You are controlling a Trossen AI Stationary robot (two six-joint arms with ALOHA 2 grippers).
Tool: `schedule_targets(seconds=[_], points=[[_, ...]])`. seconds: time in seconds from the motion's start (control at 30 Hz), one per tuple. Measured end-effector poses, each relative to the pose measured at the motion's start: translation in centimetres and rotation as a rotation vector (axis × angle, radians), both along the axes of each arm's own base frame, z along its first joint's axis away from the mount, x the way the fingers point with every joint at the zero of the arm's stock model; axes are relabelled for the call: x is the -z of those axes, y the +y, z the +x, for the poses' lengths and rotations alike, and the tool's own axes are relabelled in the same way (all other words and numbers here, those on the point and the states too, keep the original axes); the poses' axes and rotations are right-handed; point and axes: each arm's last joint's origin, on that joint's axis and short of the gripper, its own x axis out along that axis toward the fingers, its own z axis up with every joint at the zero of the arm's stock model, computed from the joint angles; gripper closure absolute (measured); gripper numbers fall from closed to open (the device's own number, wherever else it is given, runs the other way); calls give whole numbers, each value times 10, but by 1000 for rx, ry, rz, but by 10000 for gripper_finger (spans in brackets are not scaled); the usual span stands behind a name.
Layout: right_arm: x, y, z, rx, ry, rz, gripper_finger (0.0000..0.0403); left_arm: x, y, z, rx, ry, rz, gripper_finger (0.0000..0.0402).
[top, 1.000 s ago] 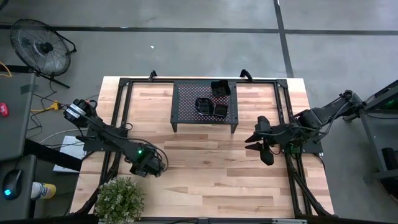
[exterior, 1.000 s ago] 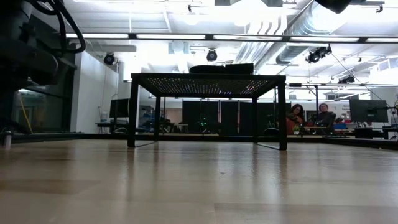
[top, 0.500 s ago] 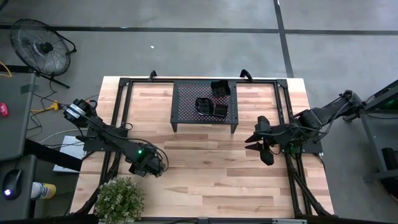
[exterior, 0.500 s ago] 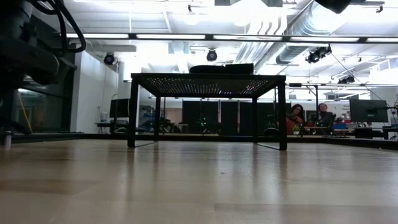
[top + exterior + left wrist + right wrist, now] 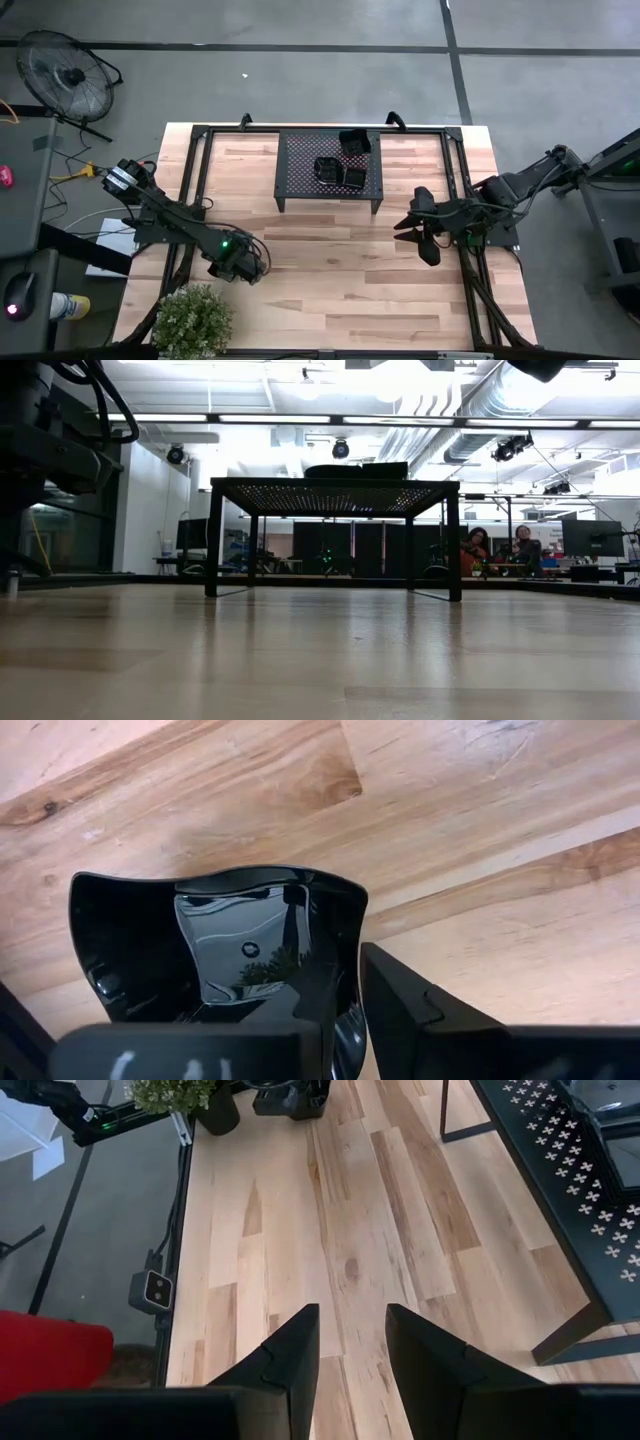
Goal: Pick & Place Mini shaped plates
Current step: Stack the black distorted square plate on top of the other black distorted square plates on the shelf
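A small glossy black dish (image 5: 225, 955) is pinched at its rim by the left gripper (image 5: 243, 265), low over the wooden table (image 5: 330, 290) near its front left corner, as is seen in the left wrist view, where one dark finger (image 5: 420, 1010) is pressed against the dish's outer wall and the rest of the dish lies over the boards. Just in front of that gripper, a potted plant (image 5: 193, 318) is set at the table's edge. The right gripper (image 5: 425, 238) is held above the right side of the table, its fingers (image 5: 285, 1355) parted with a gap between them and nothing caught there. Three more dishes (image 5: 340, 172) are gathered on top of the black perforated rack (image 5: 300, 165) at the table's back centre, one (image 5: 355, 141) at the rack's far right corner. Two people (image 5: 495, 550) are seated in the room beyond the table. A floor fan (image 5: 65, 75) is stood beyond the table's back left corner.
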Motion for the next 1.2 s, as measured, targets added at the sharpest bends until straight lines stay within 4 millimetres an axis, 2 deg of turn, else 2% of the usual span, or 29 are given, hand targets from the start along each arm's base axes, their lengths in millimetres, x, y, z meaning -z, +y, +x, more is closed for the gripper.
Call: schedule_targets(seconds=[0.37,0.63,0.77,1.07,1.2], points=[[0,0,0,4,8,31,290,1,1,0,-3,-17,49,279],[0,0,0,25,5,35,290,7,1,1,7,7,57,274],[0,0,0,26,0,36,290,7,0,1,7,10,54,296],[0,0,0,28,0,35,290,7,-1,1,38,29,17,392],[0,0,0,30,0,37,290,7,-1,1,53,28,15,395]])
